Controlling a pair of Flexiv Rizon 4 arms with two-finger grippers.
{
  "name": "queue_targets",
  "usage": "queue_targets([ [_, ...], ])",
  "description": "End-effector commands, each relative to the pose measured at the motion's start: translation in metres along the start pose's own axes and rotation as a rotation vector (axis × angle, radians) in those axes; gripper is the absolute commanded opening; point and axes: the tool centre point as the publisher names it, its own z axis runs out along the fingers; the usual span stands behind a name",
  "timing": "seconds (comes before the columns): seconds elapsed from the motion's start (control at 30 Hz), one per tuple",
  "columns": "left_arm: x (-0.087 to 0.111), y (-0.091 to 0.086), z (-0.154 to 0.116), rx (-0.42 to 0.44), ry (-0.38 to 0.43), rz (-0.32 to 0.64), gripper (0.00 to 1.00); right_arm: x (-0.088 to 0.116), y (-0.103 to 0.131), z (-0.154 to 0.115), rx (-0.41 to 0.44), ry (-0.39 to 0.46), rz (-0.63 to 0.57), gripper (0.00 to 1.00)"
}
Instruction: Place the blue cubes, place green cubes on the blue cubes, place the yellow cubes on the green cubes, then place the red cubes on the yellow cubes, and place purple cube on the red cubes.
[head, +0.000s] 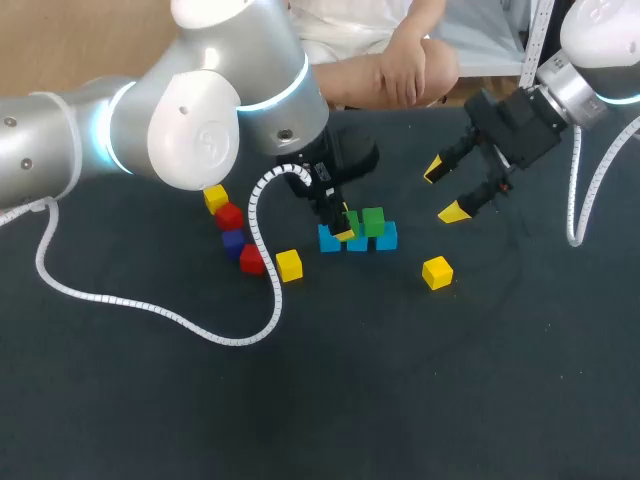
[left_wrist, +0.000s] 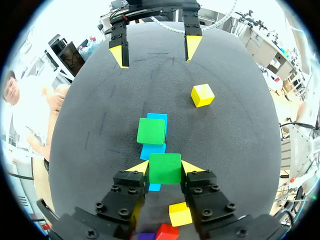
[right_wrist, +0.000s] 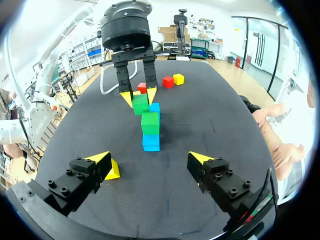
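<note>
One green cube (left_wrist: 165, 169) is clamped in the left pincer (head: 341, 222) above blue cubes (head: 386, 238); right pincer (head: 442, 192) hovers spread.

Dark matte tbl (head: 450, 400), flat top, spans most of head view.

L fingers (left_wrist: 137, 169) clamped, R fingers (right_wrist: 102, 161) spread wide, raised

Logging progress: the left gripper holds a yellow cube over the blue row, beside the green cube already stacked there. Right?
No. The left wrist view shows the left gripper shut on a green cube, not a yellow one. It is over the blue row, beside the stacked green cube.
</note>
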Motion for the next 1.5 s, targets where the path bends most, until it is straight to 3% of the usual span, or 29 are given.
queue_targets([
  [0.03, 0.002, -0.002, -0.001, 0.000, 0.001, -0.002, 0.00, 0.000, 0.001, 0.000, 0.003, 0.000, 0.000, 1.00],
  [1.5, 0.000, 0.011, 0.004, 0.008, -0.001, 0.003, 0.00, 0.000, 0.001, 0.000, 0.003, 0.000, 0.000, 1.00],
])
